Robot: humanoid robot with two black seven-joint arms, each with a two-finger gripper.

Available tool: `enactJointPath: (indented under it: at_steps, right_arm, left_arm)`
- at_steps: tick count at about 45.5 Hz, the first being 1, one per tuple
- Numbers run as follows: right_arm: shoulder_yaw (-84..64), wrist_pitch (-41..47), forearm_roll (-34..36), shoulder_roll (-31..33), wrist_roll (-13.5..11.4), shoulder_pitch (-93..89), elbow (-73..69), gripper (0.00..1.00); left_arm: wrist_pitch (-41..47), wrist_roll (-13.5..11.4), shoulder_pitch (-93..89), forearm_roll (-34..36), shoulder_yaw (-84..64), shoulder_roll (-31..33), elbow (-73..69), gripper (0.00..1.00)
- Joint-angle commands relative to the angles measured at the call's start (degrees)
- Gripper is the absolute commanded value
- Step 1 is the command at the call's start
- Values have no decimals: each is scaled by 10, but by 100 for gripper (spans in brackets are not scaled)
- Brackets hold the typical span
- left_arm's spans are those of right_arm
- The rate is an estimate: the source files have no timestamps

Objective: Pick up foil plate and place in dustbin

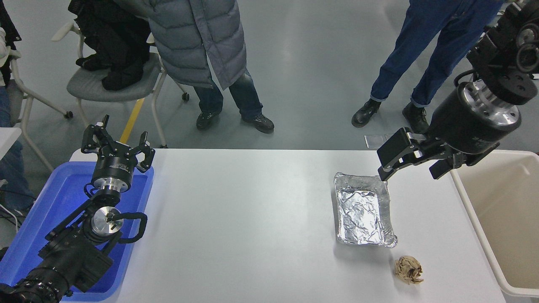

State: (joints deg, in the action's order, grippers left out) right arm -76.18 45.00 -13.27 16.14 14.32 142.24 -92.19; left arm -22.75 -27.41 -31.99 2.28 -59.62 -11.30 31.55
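The foil plate [363, 209], a shiny crinkled silver tray, lies flat on the white table [252, 227] at the right. My right gripper [410, 166] hangs high above the table, near the plate's far right corner in the view, open and empty, its fingers [393, 152] spread. The beige dustbin [501, 219] stands off the table's right edge, next to the plate. My left gripper [116, 145] is parked at the lower left over the blue tray, open and empty.
A crumpled brown paper ball [408, 270] lies near the table's front, just right of the plate. A blue tray [38, 219] sits at the left edge. Two people stand at the far side, and a chair [109, 86] is at the top left.
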Motion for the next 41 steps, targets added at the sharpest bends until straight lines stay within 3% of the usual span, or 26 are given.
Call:
enactJointPath:
  at_steps: [1,17,41]
  right_arm:
    - [0,-17,-18,7,0,-35,12,100]
    - [0,-193,-67,5,-1,-168,79,100]
    - [46,-279,-71,-18,-1,-448,289,100]
  left_arm:
    - [0,0,0,0,0,0,0,99]
    - [1,0,0,0,0,0,0,99]
    - [0,0,1,0,-1,1,0,99]
